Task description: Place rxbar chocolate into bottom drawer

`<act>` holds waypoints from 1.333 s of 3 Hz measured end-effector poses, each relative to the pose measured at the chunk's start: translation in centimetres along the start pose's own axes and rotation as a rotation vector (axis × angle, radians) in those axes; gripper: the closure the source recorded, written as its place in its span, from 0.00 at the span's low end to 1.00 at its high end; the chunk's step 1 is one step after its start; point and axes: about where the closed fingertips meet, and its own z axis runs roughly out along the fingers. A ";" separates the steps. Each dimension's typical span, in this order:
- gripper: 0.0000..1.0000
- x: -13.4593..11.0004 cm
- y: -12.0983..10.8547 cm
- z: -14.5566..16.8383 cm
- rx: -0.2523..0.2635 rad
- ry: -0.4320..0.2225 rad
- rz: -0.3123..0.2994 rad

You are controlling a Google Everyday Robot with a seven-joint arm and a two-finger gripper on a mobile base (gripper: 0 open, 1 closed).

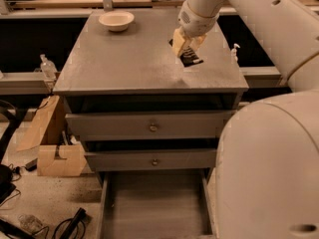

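Observation:
My gripper (188, 48) hangs from the white arm over the right part of the grey cabinet top (134, 59). Its pale fingers (180, 41) are closed on the rxbar chocolate (190, 59), a flat black bar that sticks out below them, just above the top. The bottom drawer (154, 203) is pulled out at the foot of the cabinet, showing a plain grey floor with nothing in it. Its right side is clear of my white body.
A white bowl (116, 20) stands at the back left of the cabinet top. Two shut drawers with round knobs (153, 128) sit above the open one. Cardboard pieces (55, 158) and cables (65, 225) lie on the floor at left. A bottle (46, 66) stands on the left ledge.

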 end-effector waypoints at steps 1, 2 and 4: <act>1.00 3.0 -0.1 -4.1 -0.055 -0.089 -0.023; 1.00 8.4 0.1 -6.0 -0.147 -0.157 -0.030; 1.00 19.1 -0.1 -4.5 -0.254 -0.228 -0.036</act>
